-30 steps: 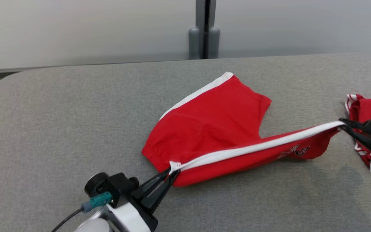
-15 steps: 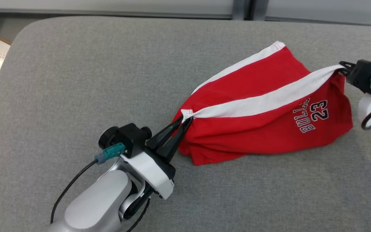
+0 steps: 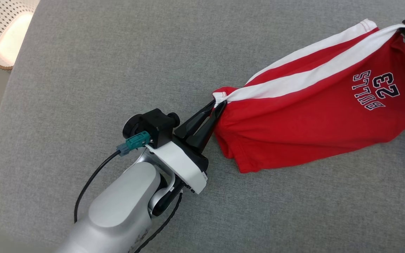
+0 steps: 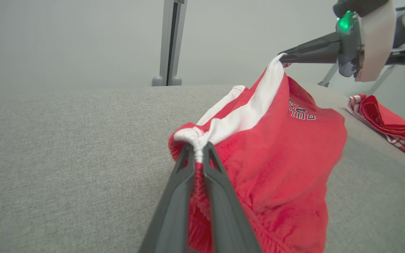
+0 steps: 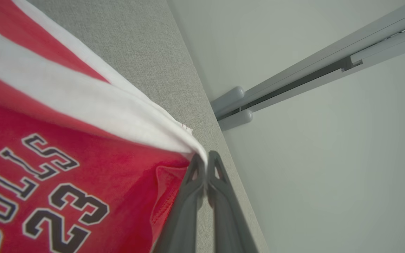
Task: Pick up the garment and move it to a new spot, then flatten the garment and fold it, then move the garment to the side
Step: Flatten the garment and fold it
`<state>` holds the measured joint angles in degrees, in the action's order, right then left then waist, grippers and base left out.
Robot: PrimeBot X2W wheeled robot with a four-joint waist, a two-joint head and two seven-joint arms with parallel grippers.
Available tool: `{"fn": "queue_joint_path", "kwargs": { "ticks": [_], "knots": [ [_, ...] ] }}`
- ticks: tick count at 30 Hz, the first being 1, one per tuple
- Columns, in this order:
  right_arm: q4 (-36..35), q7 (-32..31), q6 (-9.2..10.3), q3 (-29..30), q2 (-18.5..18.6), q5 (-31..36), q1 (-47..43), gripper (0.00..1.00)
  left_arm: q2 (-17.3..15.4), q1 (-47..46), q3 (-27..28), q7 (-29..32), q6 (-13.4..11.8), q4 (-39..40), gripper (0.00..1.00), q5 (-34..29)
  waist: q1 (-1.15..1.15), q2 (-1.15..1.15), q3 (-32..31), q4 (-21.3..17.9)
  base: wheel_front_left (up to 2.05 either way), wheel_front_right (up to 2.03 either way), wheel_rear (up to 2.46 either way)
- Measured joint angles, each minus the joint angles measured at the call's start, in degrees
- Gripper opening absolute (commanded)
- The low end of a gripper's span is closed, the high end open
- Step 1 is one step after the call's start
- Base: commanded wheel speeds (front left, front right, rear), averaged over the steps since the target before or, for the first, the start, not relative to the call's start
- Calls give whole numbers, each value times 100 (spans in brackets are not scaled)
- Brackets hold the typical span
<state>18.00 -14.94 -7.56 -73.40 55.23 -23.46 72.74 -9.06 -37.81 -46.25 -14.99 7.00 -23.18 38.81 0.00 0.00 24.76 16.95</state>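
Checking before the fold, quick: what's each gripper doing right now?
Left gripper: shut on the red fabric shorts with white side stripes, at the waistband.
Right gripper: shut on the same shorts, at a leg hem.

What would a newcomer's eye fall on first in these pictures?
The red shorts, printed BULLS 23, hang stretched over the grey table. The left gripper pinches the waistband end of their white stripe, the right gripper its other end. A second red garment lies at the left wrist view's right.

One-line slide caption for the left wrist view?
Left gripper pinches the red shorts by the waistband while the right gripper holds the white-striped hem above the grey surface.
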Motion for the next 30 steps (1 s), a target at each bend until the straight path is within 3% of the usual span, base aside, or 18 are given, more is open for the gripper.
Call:
{"fn": "queue_joint_path", "kwargs": {
  "ticks": [12,13,14,16,22,26,30],
  "knots": [
    [318,-174,0,2,-19,89,241,0,288,104,309,0,25,98,0,-294,0,0,274,358,0,0,0],
    [330,-174,0,2,-35,100,241,51,300,103,292,0,26,86,0,-294,0,0,293,366,0,0,0],
    [358,-174,0,1,-60,80,245,100,309,99,271,-1,26,60,21,-308,0,0,309,372,0,0,0],
    [399,-169,0,2,-122,103,250,100,310,86,240,0,26,-24,100,-350,0,0,325,368,0,0,0],
    [676,89,0,2,-325,98,231,100,344,54,369,0,44,-180,100,-472,0,0,240,264,0,0,0],
    [944,832,0,1,-613,-166,242,100,298,154,710,0,44,-225,100,-564,0,0,86,144,0,0,0],
    [1651,1764,0,254,-1065,-649,103,100,170,497,1226,-10,37,-209,100,-645,0,0,-227,-62,0,0,0]
  ]
}}
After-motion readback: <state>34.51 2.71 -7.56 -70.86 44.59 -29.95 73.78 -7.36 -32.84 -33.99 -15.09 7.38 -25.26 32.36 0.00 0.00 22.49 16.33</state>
